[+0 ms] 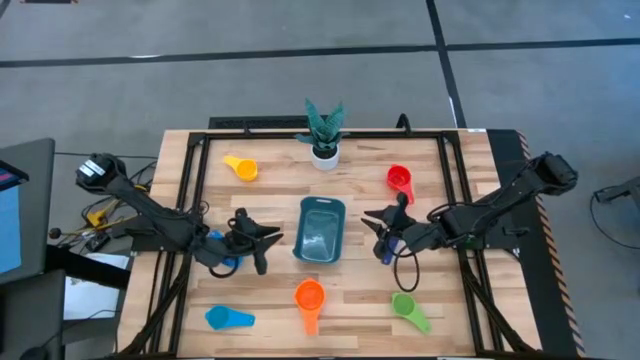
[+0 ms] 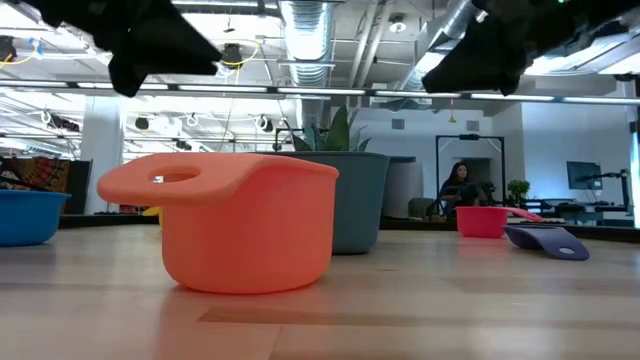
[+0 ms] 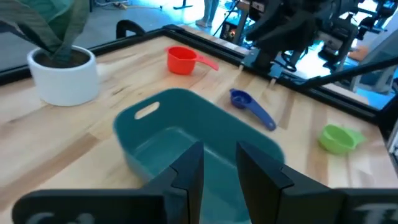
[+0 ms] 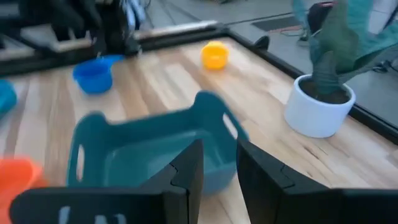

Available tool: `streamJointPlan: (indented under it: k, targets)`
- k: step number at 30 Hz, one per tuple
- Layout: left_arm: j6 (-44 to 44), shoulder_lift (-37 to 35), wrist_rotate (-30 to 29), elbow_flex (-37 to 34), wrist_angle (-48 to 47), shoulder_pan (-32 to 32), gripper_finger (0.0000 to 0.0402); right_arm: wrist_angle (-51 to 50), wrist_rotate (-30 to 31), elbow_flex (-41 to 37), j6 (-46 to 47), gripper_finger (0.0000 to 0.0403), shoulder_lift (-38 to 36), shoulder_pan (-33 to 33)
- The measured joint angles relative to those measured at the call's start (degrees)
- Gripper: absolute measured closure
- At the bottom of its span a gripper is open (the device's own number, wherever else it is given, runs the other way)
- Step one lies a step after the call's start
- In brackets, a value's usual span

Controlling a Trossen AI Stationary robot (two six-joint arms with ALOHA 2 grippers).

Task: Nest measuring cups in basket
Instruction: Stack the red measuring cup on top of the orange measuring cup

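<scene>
A: What takes up most of the scene?

B: The wooden table (image 1: 270,310), with the teal basket (image 1: 321,230) at its middle, empty inside. A white pot with a green plant (image 1: 324,135) stands beyond it at the far edge.

A: And the arms?

B: The left gripper (image 1: 262,240) hovers just beside the basket's left wall, the right gripper (image 1: 383,228) just beside its right wall. On each, the wrist view shows the two dark fingers (image 3: 186,177) a narrow gap apart, nothing between them.

A: Where are the cups?

B: Spread around the basket, none in it. The orange cup (image 1: 309,298) sits near the front edge, the green cup (image 1: 407,308) to its right, the light blue cup (image 1: 226,318) at front left. The red cup (image 1: 399,180) is at right rear, the yellow cup (image 1: 243,167) at left rear. A blue cup (image 4: 94,74) lies under the left arm, and a dark blue one (image 3: 249,107) seems to lie by the right gripper, though from above it is mostly hidden
</scene>
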Motion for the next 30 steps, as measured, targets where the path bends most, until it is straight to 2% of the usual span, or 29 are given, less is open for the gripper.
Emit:
streamJointPlan:
  k: [7, 12, 19, 26, 30]
  targets:
    - [-0.71, 2.63, 1.55, 3.29, -1.03, 0.00, 0.0319, -5.02, 0.41, 0.86, 2.10, 0.0265, -2.65, -1.97]
    - [-3.25, 3.04, 1.86, 3.56, -0.57, 0.02, 0.0319, -16.23, 0.71, 3.96, 6.11, 0.0246, -5.33, -2.52]
    - [-8.78, 12.21, 3.29, 4.62, -0.12, 2.58, 0.0319, -33.09, 0.55, 7.41, 13.95, 0.0214, -8.23, -8.94]
    - [-5.24, 19.87, 4.88, 10.60, -0.03, 3.94, 0.0319, -44.92, -8.26, 7.48, 20.39, 0.0186, -8.83, -17.48]
    - [-0.80, 21.51, 6.81, 14.51, -1.36, 4.64, 0.0319, -50.09, -10.06, 7.48, 21.49, 0.0182, -8.45, -20.02]
